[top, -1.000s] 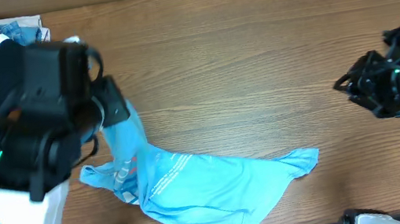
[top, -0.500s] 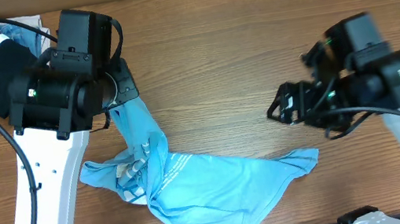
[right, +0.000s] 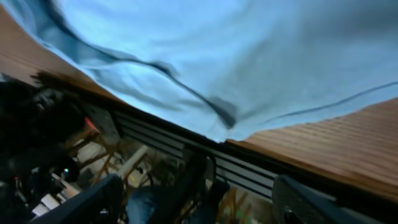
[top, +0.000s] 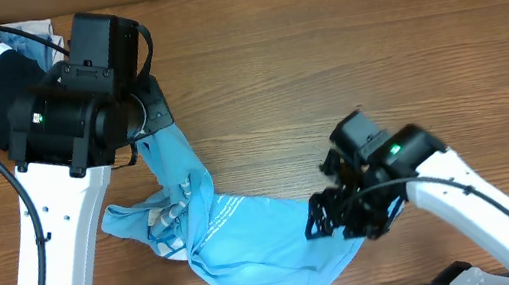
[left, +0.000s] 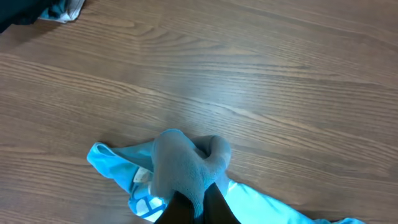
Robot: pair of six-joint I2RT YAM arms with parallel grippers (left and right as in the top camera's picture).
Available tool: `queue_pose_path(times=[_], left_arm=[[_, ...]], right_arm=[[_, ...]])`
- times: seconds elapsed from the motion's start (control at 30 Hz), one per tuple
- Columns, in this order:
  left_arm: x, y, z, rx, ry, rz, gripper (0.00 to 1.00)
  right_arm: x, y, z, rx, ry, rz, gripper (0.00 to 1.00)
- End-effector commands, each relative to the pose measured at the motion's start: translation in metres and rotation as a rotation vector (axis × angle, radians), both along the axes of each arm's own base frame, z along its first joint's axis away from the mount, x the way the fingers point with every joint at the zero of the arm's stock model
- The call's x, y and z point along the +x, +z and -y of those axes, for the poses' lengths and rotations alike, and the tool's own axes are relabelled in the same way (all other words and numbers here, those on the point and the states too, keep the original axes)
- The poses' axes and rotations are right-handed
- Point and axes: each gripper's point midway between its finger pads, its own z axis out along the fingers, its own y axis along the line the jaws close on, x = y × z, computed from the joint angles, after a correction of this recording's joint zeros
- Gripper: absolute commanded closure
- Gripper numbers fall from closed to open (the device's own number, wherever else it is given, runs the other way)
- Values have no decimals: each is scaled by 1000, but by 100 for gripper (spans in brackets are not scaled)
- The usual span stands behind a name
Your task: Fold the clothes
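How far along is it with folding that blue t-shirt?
Barely started. Nothing is folded: the sky-blue t-shirt lies crumpled on the table. In hand: the left tool pinches one end and lifts it, while the right tool is open at the other end. Left: spreading it flat and every fold.

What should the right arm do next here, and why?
Probably lower the right gripper and close on the shirt edge beneath it. Its jaws stand open over the shirt's right part, gripping nothing, while the left gripper is shut on the other end, lifted off the table. Both ends likely need holding to spread it.
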Motion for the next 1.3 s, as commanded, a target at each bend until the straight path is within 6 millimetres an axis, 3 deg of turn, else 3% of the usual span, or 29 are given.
queue_pose_path(times=[0.0, 0.2, 0.5, 0.83, 1.17, 1.27], left_arm=[[0, 5, -4, 1, 22, 16, 96], [0, 5, -3, -3, 20, 16, 96], [0, 5, -3, -6, 18, 14, 96], [0, 5, -2, -7, 18, 14, 95], [-1, 4, 2, -29, 6, 9, 94], [-1, 4, 2, -29, 6, 9, 94]], right_arm=[[-17, -15, -2, -13, -26, -65, 21], [-35, -42, -3, -9, -23, -105, 24], [-45, -59, -13, 55, 19, -89, 24], [-46, -76, -20, 102, 56, -27, 15], [-46, -81, -19, 106, 60, -22, 23], [-53, -91, -14, 87, 75, -48, 35]])
